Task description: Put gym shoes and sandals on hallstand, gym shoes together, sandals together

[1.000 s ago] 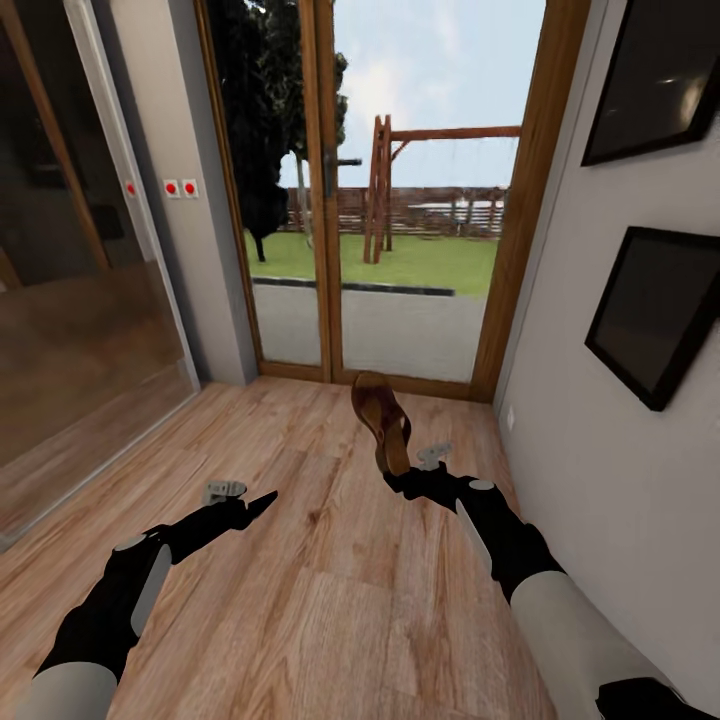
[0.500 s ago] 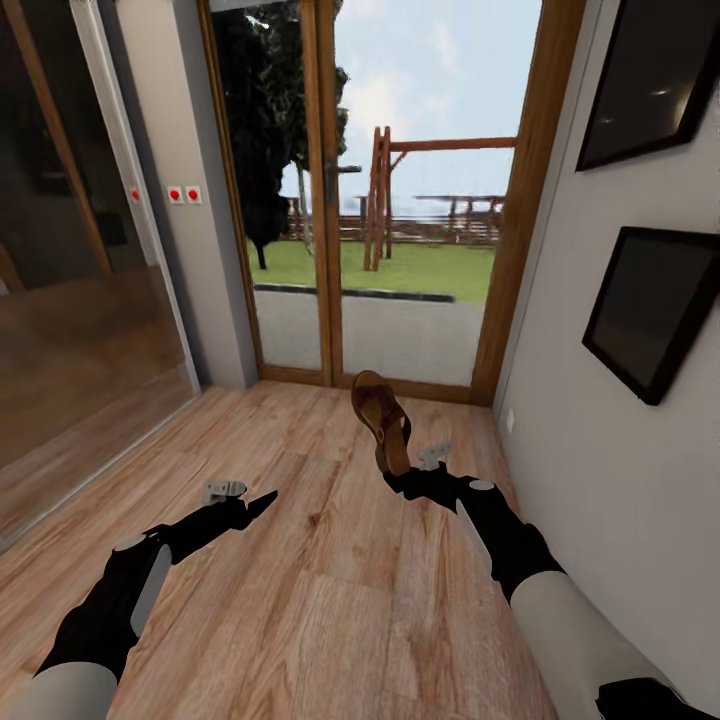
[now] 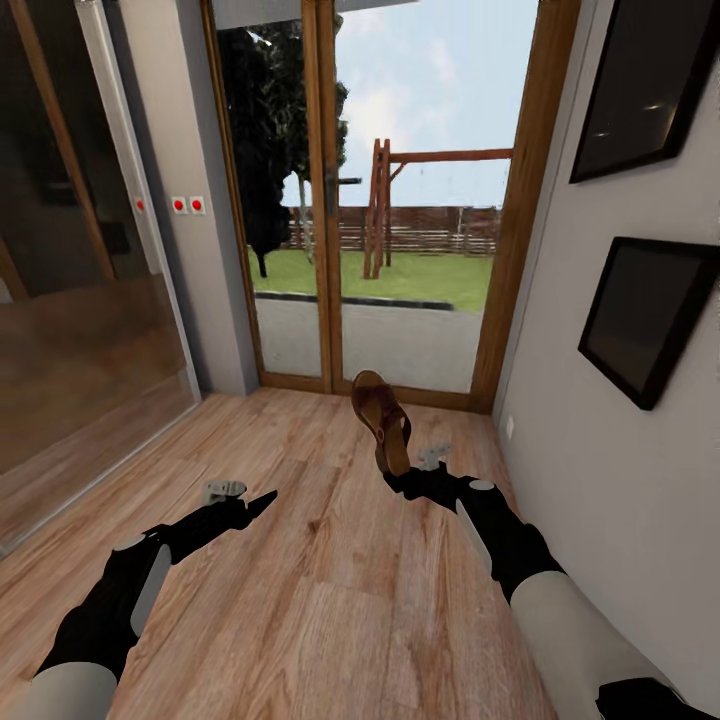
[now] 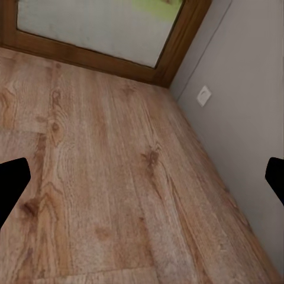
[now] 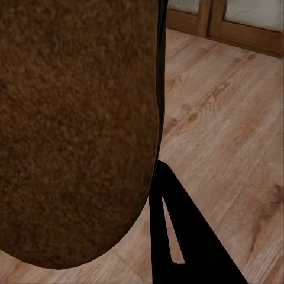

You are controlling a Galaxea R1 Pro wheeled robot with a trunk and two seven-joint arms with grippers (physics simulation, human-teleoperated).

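Note:
One dark brown sandal (image 3: 382,420) with a tan footbed hangs above the wood-plank corridor floor (image 3: 330,580), toe pointing away from me. My right gripper (image 3: 396,478) is shut on its heel end. In the right wrist view the sandal's rough brown sole (image 5: 74,124) looms close beside a black finger (image 5: 177,236). My left gripper (image 3: 262,502) hovers low over the floor at the left, open and holding nothing; its fingertips (image 4: 12,186) stand far apart over bare planks. The other sandal, the gym shoes and the hallstand are out of view.
A wood-framed glass door (image 3: 400,200) to the garden closes the corridor ahead. The white wall (image 3: 600,480) with two dark framed pictures (image 3: 645,315) runs close along the right. A glass sliding panel (image 3: 70,330) lines the left. A wall socket (image 4: 203,94) sits low near the corner.
The whole picture has shifted a little, so the camera moved. Both arms and the held sandal keep the same pose.

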